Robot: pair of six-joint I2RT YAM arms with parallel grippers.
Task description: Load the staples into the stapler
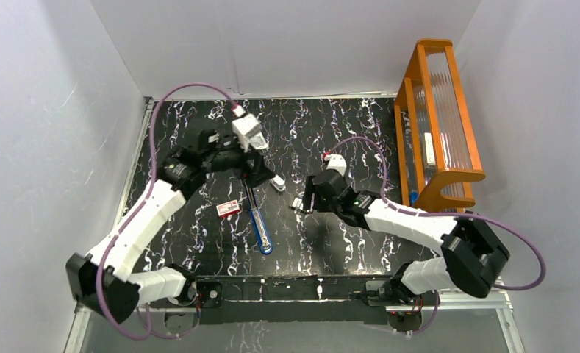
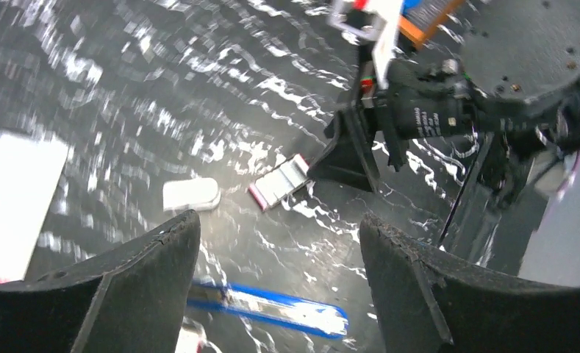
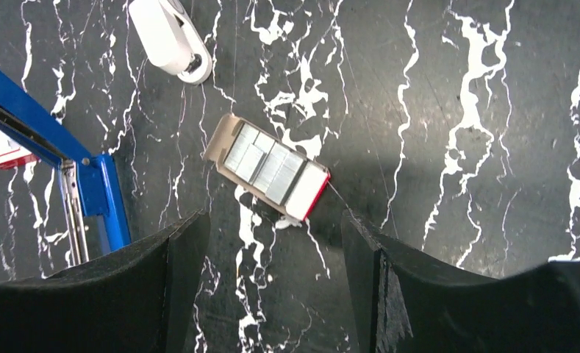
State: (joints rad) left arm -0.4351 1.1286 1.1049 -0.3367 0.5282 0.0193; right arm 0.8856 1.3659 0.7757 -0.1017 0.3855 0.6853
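The blue stapler lies swung open at the table's middle, its black base and silver rail stretched out beside the blue top. In the left wrist view the blue stapler is blurred, low between my fingers. The staples sit as silvery strips in their open cardboard tray, flat on the table just ahead of my right gripper, which is open and empty. That tray also lies beyond my left gripper, open and hovering above the stapler. The red-and-white sleeve lies left of the stapler.
A small white plastic piece rests between the two grippers. An orange rack with clear panels stands at the right edge. White walls close in the black marbled table. A blurred flat white thing shows at the left.
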